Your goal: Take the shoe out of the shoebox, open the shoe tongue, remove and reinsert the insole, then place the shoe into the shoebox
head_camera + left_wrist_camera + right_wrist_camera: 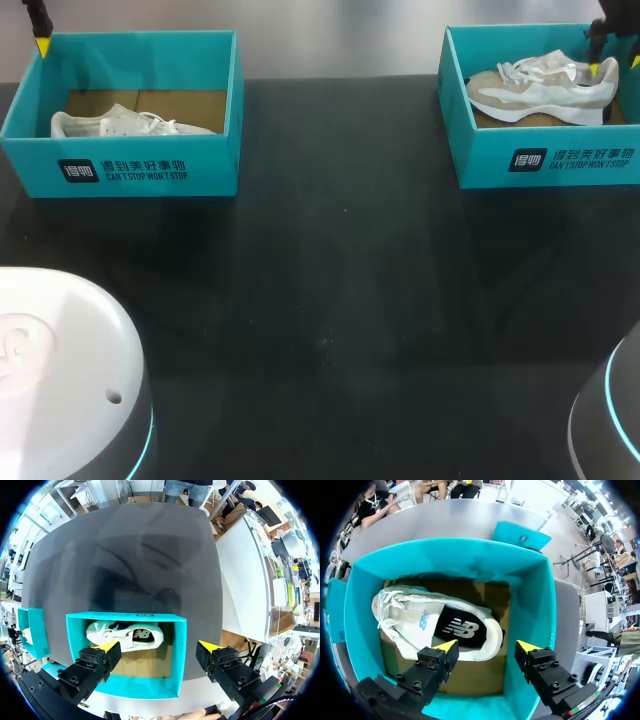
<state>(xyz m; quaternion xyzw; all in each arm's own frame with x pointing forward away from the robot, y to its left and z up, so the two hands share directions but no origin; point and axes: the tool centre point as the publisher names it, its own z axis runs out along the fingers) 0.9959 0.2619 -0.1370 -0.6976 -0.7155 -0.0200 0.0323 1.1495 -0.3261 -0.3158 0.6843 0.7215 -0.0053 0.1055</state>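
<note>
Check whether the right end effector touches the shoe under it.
Cannot tell. In the right wrist view one yellow fingertip of the right end effector overlaps the shoe; height unclear.

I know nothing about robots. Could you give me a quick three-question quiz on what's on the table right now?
1. True or false: the left shoe and the right shoe each lie inside a shoebox.
2. The right gripper is: A) shut on the right shoe; B) open, above the right shoebox; C) gripping a lace.
3. Fill in: the number of shoeboxes on the table is ___.
Key: 1 true; 2 B; 3 two.
</note>
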